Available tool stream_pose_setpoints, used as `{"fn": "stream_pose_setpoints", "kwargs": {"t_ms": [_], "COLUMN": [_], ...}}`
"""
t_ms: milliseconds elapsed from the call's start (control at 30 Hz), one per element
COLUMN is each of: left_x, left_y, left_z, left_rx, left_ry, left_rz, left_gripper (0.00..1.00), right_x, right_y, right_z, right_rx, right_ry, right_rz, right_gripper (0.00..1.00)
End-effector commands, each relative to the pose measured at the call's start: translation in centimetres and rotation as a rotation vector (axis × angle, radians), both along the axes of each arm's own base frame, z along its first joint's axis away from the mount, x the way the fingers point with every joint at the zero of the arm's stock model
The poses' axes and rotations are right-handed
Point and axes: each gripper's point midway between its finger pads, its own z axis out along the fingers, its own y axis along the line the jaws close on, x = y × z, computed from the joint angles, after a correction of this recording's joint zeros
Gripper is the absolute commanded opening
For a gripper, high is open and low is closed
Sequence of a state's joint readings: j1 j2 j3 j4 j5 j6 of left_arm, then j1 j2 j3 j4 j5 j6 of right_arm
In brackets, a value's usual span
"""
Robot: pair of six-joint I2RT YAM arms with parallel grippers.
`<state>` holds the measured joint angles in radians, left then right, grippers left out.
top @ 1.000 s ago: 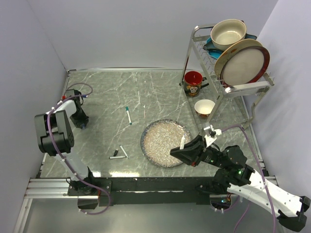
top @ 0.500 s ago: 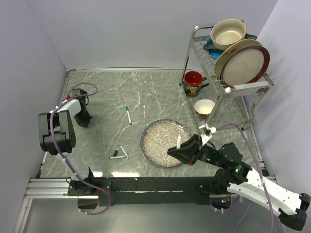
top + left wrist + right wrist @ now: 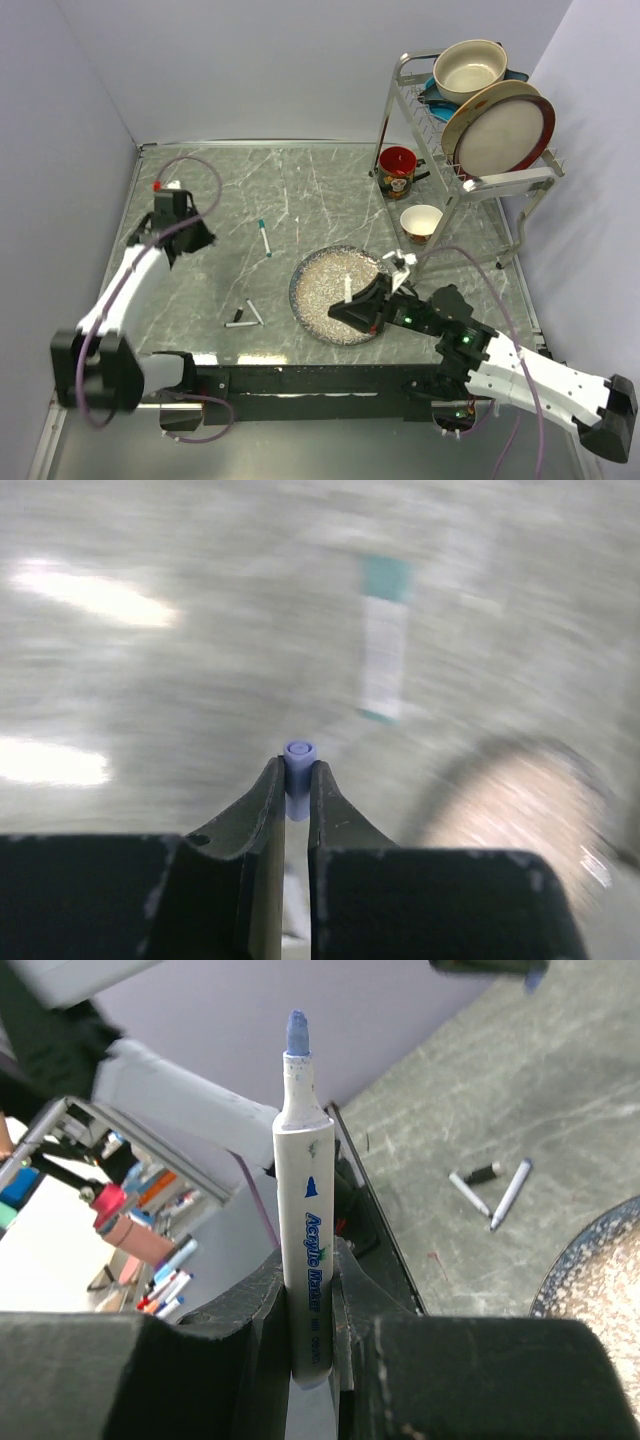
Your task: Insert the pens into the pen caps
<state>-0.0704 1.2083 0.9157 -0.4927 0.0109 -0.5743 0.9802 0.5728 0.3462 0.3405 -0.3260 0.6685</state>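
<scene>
My left gripper (image 3: 192,236) is shut on a small blue cap (image 3: 298,763) and holds it above the table at the left. My right gripper (image 3: 352,308) is shut on a white pen (image 3: 305,1250) with a bare blue tip. It holds the pen upright over the speckled plate (image 3: 318,272); the pen also shows in the top view (image 3: 348,290). A teal-capped pen (image 3: 265,238) lies left of the plate and is blurred in the left wrist view (image 3: 383,650). Two more pens (image 3: 244,318) and a loose black cap lie near the front edge.
A dish rack (image 3: 470,180) with a pot and plates stands at the back right. A red mug (image 3: 398,172) and a white cup (image 3: 421,222) sit beside it. The plate's rim shows in the right wrist view (image 3: 560,1280).
My left arm has swung up from the far-left edge and reaches out over the table with the blue cap. My right gripper has carried the pen leftward over the plate.
</scene>
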Motion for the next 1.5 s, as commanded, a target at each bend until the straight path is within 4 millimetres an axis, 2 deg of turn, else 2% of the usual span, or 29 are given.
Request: {"fn": "stream_pose_setpoints", "kwargs": {"t_ms": [0,33,67,100,167,200,233,267,300,333,367,433,467,633,833,1033,1200,1467], "left_x": [-1.6,-2.5,-3.7,-4.2,-6.2,-6.5,-7.5,-8.2,-8.6,-9.3,-9.6,-10.6,-10.8,-12.2,-13.6,-14.2,-14.1,-14.0], "left_y": [-8.4,-9.3,-10.9,-12.2,-13.6,-14.1,-14.6,-15.2,-15.4,-15.7,-15.9,-16.3,-16.3,-16.0,-16.1,-15.7,-15.5,-15.3], "left_z": [6.7,9.1,9.3,11.7,13.2,15.0,15.8,15.9,16.7,17.2,17.2,18.0,17.9,18.6,18.5,18.5,18.2,18.1], "left_rx": [-0.274,-0.317,-0.360,-0.437,-0.509,-0.562,-0.596,-0.620,-0.646,-0.663,-0.673,-0.693,-0.700,-0.708,-0.741,-0.723,-0.690,-0.671], "left_ry": [-0.251,-0.333,-0.354,-0.435,-0.500,-0.564,-0.594,-0.601,-0.631,-0.643,-0.648,-0.682,-0.680,-0.725,-0.738,-0.755,-0.752,-0.752], "left_rz": [-0.200,-0.239,-0.290,-0.331,-0.388,-0.403,-0.439,-0.471,-0.490,-0.517,-0.529,-0.566,-0.573,-0.592,-0.632,-0.636,-0.634,-0.625], "left_gripper": [0.01,0.01,0.01,0.01,0.01,0.01,0.01,0.01,0.01,0.01,0.01,0.01,0.01,0.01,0.01,0.01,0.01,0.01], "right_x": [0.5,0.6,0.9,1.0,1.6,1.6,1.5,1.5,1.5,1.8,2.0,2.3,2.5,3.5,3.7,3.3,3.0,2.9], "right_y": [1.8,2.1,2.7,3.2,4.6,5.1,5.8,6.2,6.6,7.3,7.8,8.9,9.3,10.8,12.4,13.7,14.3,14.1], "right_z": [1.2,1.2,1.2,1.0,0.6,0.5,-0.2,0.9,1.0,0.2,1.0,0.5,1.2,0.7,0.9,1.3,1.2,1.2], "right_rx": [0.047,0.049,0.051,0.046,0.030,0.037,0.027,0.069,0.080,0.064,0.081,0.062,0.074,0.036,0.017,0.007,0.000,-0.008], "right_ry": [-0.030,-0.034,-0.043,-0.046,-0.026,-0.010,0.009,-0.005,0.008,0.027,0.023,0.034,0.026,0.042,0.049,0.051,0.060,0.054], "right_rz": [0.008,0.009,0.012,0.016,0.028,0.037,0.058,0.065,0.072,0.075,0.079,0.088,0.090,0.077,0.107,0.140,0.149,0.141], "right_gripper": [0.00,0.00,0.00,0.00,0.00,0.00,0.00,0.00,0.00,0.00,0.00,0.00,0.00,0.00,0.00,0.00,0.00,0.00]}}
